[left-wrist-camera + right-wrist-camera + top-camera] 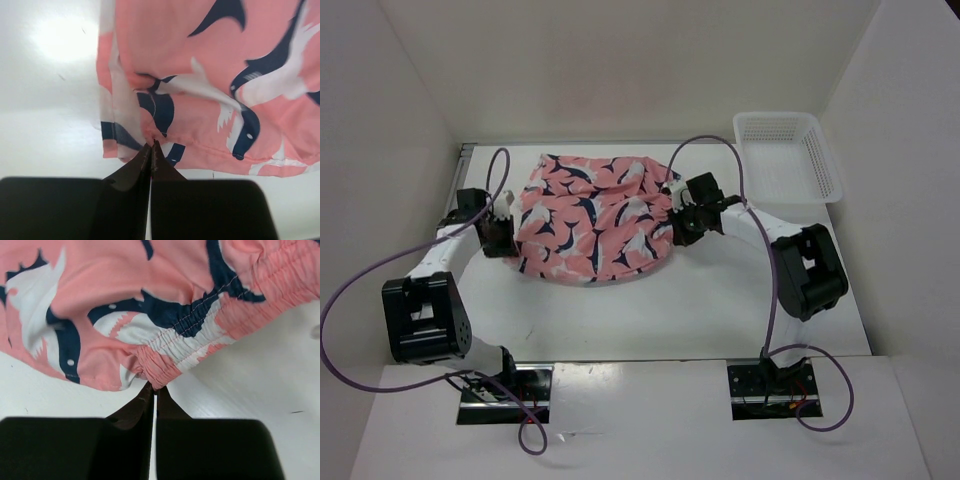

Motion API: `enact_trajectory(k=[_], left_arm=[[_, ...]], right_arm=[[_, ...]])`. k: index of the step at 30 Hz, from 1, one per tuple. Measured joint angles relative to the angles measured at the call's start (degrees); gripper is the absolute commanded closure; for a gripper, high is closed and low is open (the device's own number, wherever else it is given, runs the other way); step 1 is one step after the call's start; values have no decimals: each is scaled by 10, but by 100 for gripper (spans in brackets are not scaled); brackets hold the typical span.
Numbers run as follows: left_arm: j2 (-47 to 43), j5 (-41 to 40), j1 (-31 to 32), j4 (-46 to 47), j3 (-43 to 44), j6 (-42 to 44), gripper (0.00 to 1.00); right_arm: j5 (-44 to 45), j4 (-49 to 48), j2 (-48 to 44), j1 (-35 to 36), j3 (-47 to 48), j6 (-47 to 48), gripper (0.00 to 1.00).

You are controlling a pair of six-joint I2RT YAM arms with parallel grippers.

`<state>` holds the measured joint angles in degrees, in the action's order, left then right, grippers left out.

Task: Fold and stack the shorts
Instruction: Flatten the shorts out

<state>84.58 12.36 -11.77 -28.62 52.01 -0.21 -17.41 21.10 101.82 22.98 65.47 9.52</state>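
Shorts of soft salmon-pink fabric, printed all over with navy-and-white whale shapes, lay spread on the white bench between the two arms, toward its far side. The garment was rumpled rather than flat, and its near edge curved.

Left claw: the two dark fingers were pressed together with no gap at the tips. The tips met on a hemmed edge of the shorts, close to a corner of the garment, and the fabric puckered at that point. In the overhead view the left claw sat at the left edge of the shorts.

Right claw: the fingers were likewise closed tip to tip. The tips pinched the gathered elastic waistband at its edge, where the cloth bunched into a small fold. In the overhead view the right claw sat at the right edge of the shorts, opposite the left claw.

White plastic mesh basket: it stood at the far right corner of the bench, apart from the shorts and beyond the right arm.
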Motion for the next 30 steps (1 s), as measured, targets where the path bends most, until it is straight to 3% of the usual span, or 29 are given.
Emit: enact_trajectory(k=[4,9,15,20,25,27,30], left_arm=[[-23,-11,7,2,43,0,100],[-97,-15,30,-46,44,0,100],[-180,-12,43,-131,43,0,100],[-230,-3,46,-212,46,-1,100],[-243,4,46,-243,49,0,100],[-216,1,46,-245,81,0,100],[-146,-22,46,-198,187,0,100]], right_arm=[[1,22,-37,0,22,48,100],[1,83,-147,-13,2,127,100],[3,239,-264,-48,-37,260,100],[-11,357,-251,-47,-42,325,100],[-30,380,-231,-46,-33,314,100],[-48,384,-200,-54,20,284,100],[-73,348,-122,-77,181,200,100]])
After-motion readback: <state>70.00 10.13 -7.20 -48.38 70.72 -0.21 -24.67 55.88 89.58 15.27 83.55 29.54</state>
